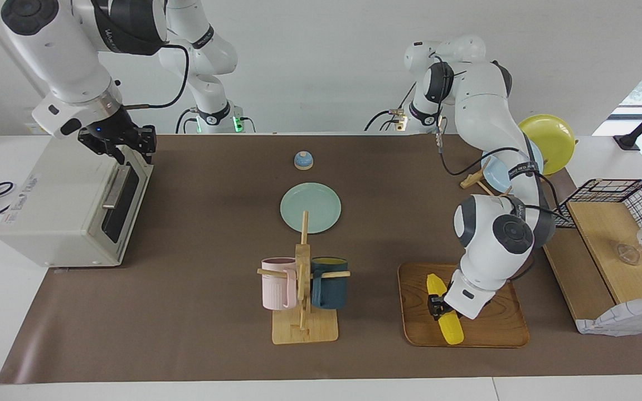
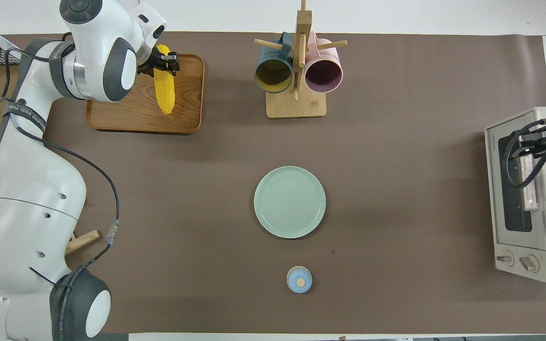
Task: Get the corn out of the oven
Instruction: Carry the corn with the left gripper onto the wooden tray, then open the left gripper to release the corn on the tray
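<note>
Now the corn lies on the wooden tray, left gripper clamped on its middle; the right gripper, fingers apart, hangs over the closed oven, nine o'clock from the green plate.

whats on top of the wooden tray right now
The corn lies on the wooden tray, with the left gripper shut on its middle. The arm covers part of the tray, so that part cannot be checked.
</note>
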Tool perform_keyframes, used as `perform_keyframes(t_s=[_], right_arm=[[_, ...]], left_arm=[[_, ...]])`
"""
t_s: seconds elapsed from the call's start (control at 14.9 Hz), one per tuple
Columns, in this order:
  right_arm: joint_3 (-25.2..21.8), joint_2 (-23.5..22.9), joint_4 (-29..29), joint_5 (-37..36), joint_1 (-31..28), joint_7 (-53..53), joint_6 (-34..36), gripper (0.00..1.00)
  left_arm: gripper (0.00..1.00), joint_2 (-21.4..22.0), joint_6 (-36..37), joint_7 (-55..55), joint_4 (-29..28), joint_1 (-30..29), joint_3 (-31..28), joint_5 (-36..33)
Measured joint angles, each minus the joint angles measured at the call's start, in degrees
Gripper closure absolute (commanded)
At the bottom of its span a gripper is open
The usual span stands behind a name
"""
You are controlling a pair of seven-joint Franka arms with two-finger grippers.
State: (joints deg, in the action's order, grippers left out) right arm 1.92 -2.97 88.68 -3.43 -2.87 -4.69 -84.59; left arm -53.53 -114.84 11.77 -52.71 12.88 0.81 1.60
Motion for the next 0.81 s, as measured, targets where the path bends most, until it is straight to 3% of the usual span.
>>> perform_keyframes(t_s=[0.07,0.13,0.6,0.81], right_arm=[[-0.01,-0.02,-0.51,0.08,-0.04,0.0,0.0,0.0],[-0.02,-0.02,-1.24,0.26,-0.11,0.0,0.15,0.0],[-0.23,0.89,-1.13,0.68,1.09,0.0,0.4,0.0],[-0.29,4.1,2.24,0.68,0.91,0.0,-0.42,0.0]], left_arm=[[1.0,0.0,-0.14,-0.05,0.0,-0.01,-0.06,-0.01],[0.01,0.0,-0.14,-0.17,0.0,-0.05,-0.11,-0.03],[0.0,0.29,2.24,-0.82,0.39,-0.37,-0.16,-0.18],[0.0,3.85,6.03,-0.93,0.25,-0.82,-0.18,-0.18]])
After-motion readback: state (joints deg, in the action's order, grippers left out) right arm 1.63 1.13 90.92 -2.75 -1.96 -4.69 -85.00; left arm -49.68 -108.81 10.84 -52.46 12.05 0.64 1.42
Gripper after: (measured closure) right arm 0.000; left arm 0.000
